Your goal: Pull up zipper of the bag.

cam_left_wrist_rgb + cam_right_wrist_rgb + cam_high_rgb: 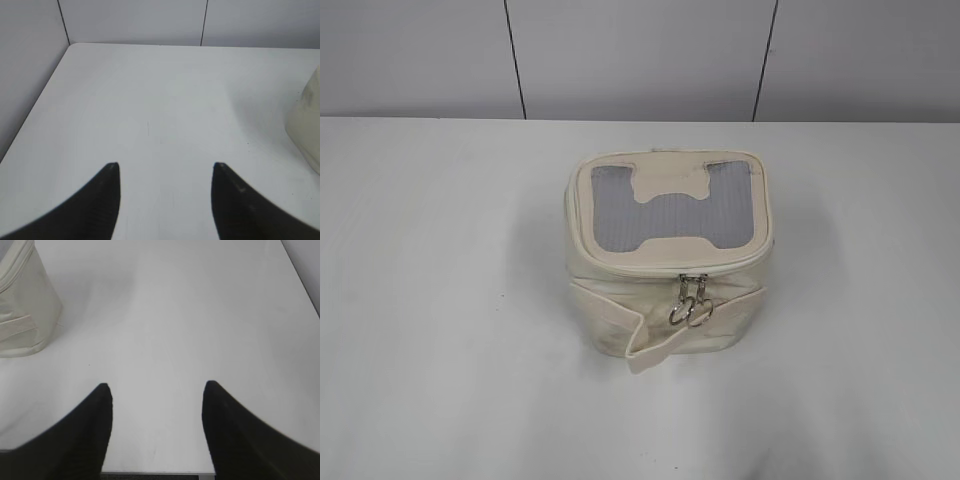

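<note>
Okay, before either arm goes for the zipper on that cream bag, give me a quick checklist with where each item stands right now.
1. Bag upright on the table: ok.
2. Zipper pulls visible at the front, side by side: ok.
3. Left end effector open, holding nothing: ok.
4. Right end effector open, holding nothing: ok.
5. Either end effector at the pulls: not ok, both sit back from the bag.
6. Strap clear of the pulls: not ok, the rings hang against it.

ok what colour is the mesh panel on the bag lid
Grey, with cream fabric around it; the mesh panel shows best in the exterior view.
</note>
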Robot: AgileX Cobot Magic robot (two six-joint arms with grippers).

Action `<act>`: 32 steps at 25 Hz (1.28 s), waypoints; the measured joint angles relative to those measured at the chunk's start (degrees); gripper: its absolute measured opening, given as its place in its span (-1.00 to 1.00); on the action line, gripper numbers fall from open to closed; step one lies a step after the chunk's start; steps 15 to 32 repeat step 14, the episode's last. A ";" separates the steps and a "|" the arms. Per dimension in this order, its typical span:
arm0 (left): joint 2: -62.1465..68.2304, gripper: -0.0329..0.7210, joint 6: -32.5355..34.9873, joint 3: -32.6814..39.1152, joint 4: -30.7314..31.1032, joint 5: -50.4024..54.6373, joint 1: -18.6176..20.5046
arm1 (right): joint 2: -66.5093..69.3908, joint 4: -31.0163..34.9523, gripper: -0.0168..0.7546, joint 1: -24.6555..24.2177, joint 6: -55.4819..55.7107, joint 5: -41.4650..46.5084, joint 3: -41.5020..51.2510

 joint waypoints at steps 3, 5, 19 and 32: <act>0.00 0.27 0.00 0.00 0.00 0.00 0.00 | 0.00 0.00 0.22 0.00 0.00 0.00 0.00; 0.00 0.27 0.00 0.00 0.00 0.00 0.00 | 0.00 0.00 0.22 0.00 0.00 0.00 0.00; 0.00 0.27 0.00 0.00 0.00 0.00 0.00 | 0.00 0.00 0.22 0.00 0.00 0.00 0.00; 0.00 0.27 0.00 0.00 0.00 0.00 0.00 | 0.00 0.00 0.22 0.00 0.00 0.00 0.00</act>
